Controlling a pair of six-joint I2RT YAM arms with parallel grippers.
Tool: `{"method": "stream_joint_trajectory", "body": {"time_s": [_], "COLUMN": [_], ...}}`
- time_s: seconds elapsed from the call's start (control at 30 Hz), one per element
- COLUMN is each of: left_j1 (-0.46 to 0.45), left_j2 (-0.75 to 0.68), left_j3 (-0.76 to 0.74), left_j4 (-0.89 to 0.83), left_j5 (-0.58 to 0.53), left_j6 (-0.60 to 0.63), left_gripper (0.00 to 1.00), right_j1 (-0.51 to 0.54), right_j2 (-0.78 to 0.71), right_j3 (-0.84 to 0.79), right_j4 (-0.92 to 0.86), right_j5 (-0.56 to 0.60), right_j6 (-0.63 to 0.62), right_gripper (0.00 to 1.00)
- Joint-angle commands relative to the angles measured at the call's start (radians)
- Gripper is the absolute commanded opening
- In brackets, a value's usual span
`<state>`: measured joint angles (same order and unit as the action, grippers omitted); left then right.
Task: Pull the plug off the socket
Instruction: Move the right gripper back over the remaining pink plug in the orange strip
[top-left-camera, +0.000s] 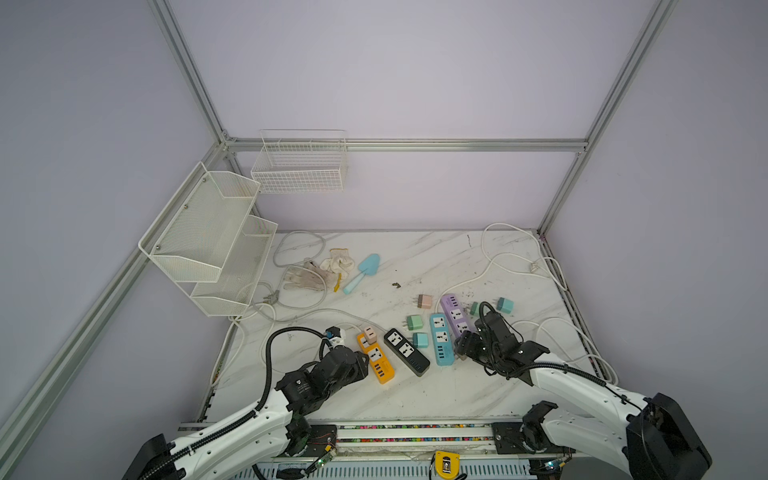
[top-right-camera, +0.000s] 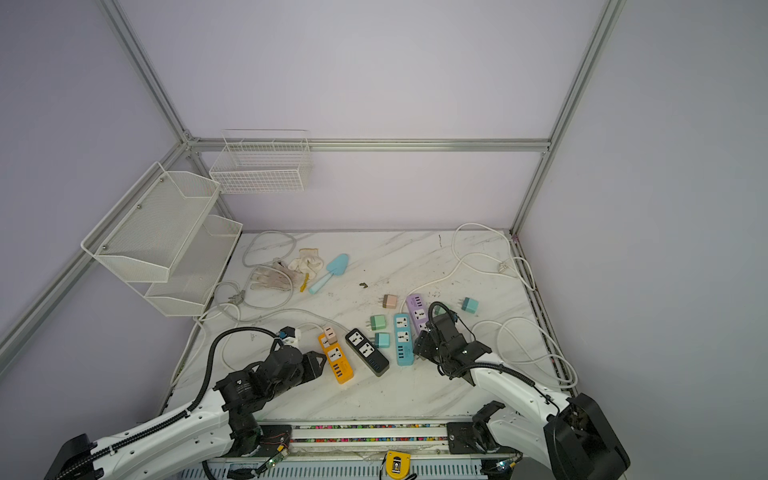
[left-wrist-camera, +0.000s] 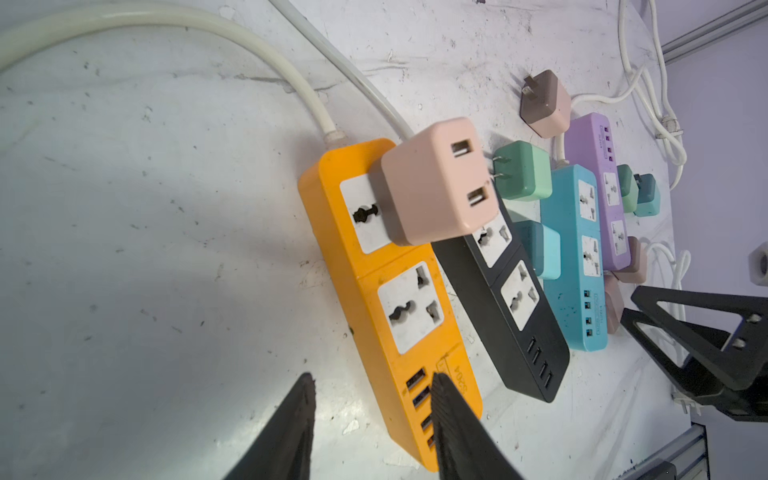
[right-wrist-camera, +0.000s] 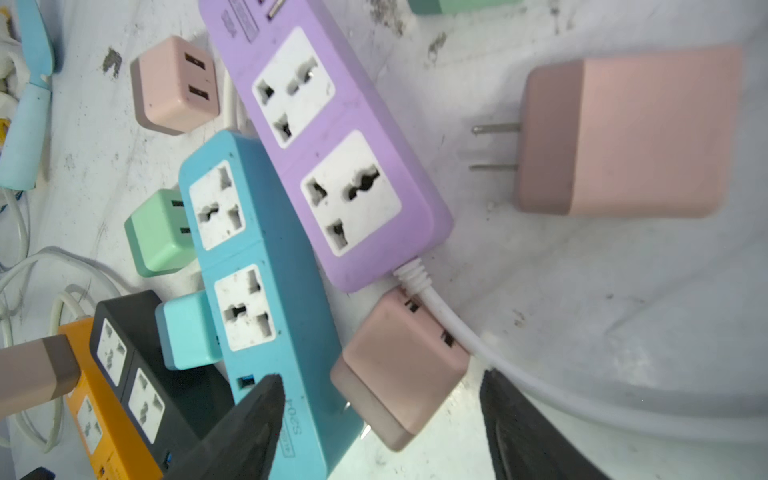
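On your marble surface, at left: left tool, slightly parted and empty, at the orange power strip, whose end socket holds the pink plug. At right: right tool, spread wide, loose pink adapter lying between its jaws.

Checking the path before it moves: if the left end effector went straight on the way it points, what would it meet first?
Probably the orange power strip, at its USB end, right ahead of the left end effector. The plugged-in pink adapter lies further on; height is unclear.
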<state>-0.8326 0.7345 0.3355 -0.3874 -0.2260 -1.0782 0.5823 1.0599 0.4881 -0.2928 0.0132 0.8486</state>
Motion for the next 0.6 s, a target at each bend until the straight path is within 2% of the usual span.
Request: {"method": "stream_joint_trajectory", "body": {"time_s": [0.0, 0.2, 0.4, 0.57], "left_j1": [0.003, 0.035, 0.075, 0.105], "left_j2": [-0.019, -0.024, -0.039, -0.046], "left_j3": [0.111, 0.132, 0.132, 0.123], "left_j4": [-0.022, -0.052, -0.079, -0.083], "left_j5": [-0.047, -0.05, -0.034, -0.026], "left_j6": [0.038, 0.072, 0.09, 0.095], "left_gripper": [0.47, 0.48, 0.49, 0.5], "right_j1": [-0.006, 0.043, 0.239, 0.391], "right_j2": [-0.051, -0.007, 0.1, 0.248], "right_j3": [0.061, 0.171, 0.322, 0.45], "right_j4": [-0.1, -0.114, -0.094, -0.06], "right_j5": [0.083, 0.093, 0.219, 0.278], "right_j6": [-0.02, -0.094, -0.117, -0.157], "right_gripper": [0.8, 0.8, 0.8, 0.81]}}
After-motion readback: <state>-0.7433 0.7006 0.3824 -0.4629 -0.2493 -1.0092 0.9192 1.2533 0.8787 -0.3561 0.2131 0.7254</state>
